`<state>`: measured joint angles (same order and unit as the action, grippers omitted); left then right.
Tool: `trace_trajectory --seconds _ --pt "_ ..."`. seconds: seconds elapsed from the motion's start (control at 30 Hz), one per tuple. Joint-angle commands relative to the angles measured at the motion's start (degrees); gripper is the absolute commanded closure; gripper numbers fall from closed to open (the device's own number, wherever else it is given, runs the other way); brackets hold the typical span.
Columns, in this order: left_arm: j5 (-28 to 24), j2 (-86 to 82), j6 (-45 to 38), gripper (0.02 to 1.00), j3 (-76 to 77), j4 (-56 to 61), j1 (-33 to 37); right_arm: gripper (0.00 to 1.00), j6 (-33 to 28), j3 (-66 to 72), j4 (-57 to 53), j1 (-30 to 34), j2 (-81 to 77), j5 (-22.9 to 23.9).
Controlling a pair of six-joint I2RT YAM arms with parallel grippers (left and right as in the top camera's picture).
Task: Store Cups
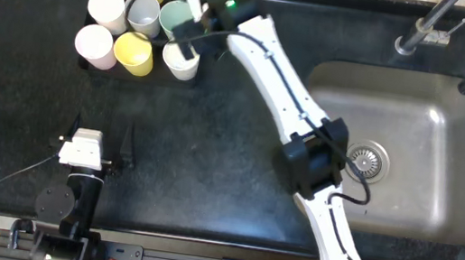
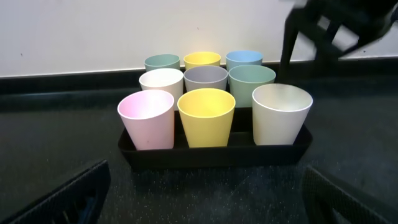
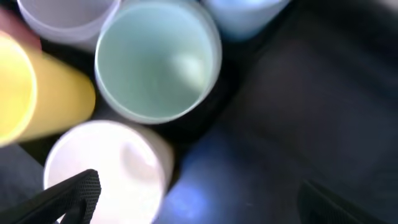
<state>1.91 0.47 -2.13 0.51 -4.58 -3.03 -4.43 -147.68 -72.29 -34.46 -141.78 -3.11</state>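
Note:
A black tray (image 1: 151,75) at the counter's back left holds several cups in three rows. The front row is a pink cup (image 2: 147,118), a yellow cup (image 2: 206,116) and a cream cup (image 2: 281,113). My right gripper (image 1: 189,40) has crossed over to the tray's right side. It hovers open above the cream cup (image 3: 106,168) and the pale green cup (image 3: 157,59), with nothing between its fingers. My left gripper (image 1: 103,133) is held open above the counter in front of the tray (image 2: 211,158), well short of it and holding nothing.
A steel sink (image 1: 443,187) with a drain (image 1: 367,160) fills the right side, and a faucet (image 1: 429,30) stands behind it. The black counter (image 1: 209,163) lies bare between the tray and the arms' bases. A pale wall backs the tray.

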Motion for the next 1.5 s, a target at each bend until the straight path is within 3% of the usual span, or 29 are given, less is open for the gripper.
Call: trace_trajectory --seconds 0.03,0.2,0.27,0.37,0.43,0.53,0.7,0.83,0.93,1.23,1.4,1.5 --pt "-0.52 -0.35 -1.07 0.020 -0.07 -0.09 0.07 0.003 1.88 -6.47 -2.67 6.88 10.14 0.04" --pt "-0.52 -0.35 -1.07 0.020 -0.07 -0.09 0.07 0.003 1.86 -6.45 -14.08 17.77 15.74 0.72" --pt "-0.52 -0.35 -1.09 0.020 -0.07 -0.09 0.07 0.003 1.03 -5.33 -18.51 21.66 17.59 3.72" --pt "-0.52 -0.35 -1.09 0.020 -0.07 -0.09 0.07 0.005 1.05 4.52 -16.87 24.94 25.49 7.82" --pt "-0.52 -0.35 -1.09 0.020 -0.07 -0.09 0.07 0.003 1.05 13.64 -14.86 25.07 31.32 7.93" --pt "-0.52 -0.35 -1.09 0.020 -0.07 -0.09 0.07 0.005 2.29 32.59 -9.14 25.00 42.58 10.49" --pt "-0.52 -0.35 -1.09 0.020 -0.07 -0.09 0.07 0.005 11.93 64.92 4.42 24.33 63.36 11.02" --pt "-0.52 -0.35 -1.09 0.020 -0.07 -0.09 0.07 0.003 12.57 92.41 29.42 24.02 85.68 11.17" --pt "-0.52 -0.35 -1.09 0.020 -0.07 -0.09 0.07 0.003 12.57 109.48 33.57 23.91 107.86 11.08" --pt "-0.52 -0.35 -1.07 0.020 -0.07 -0.09 0.07 0.003 12.57 123.99 34.40 24.04 139.34 11.08" --pt "-0.52 -0.35 -1.09 0.020 -0.07 -0.09 0.07 0.003 12.57 127.12 39.58 24.11 141.11 11.10" --pt "-0.52 -0.35 -1.09 0.020 -0.07 -0.09 0.07 0.003 12.57 132.28 50.95 25.00 141.59 11.08"
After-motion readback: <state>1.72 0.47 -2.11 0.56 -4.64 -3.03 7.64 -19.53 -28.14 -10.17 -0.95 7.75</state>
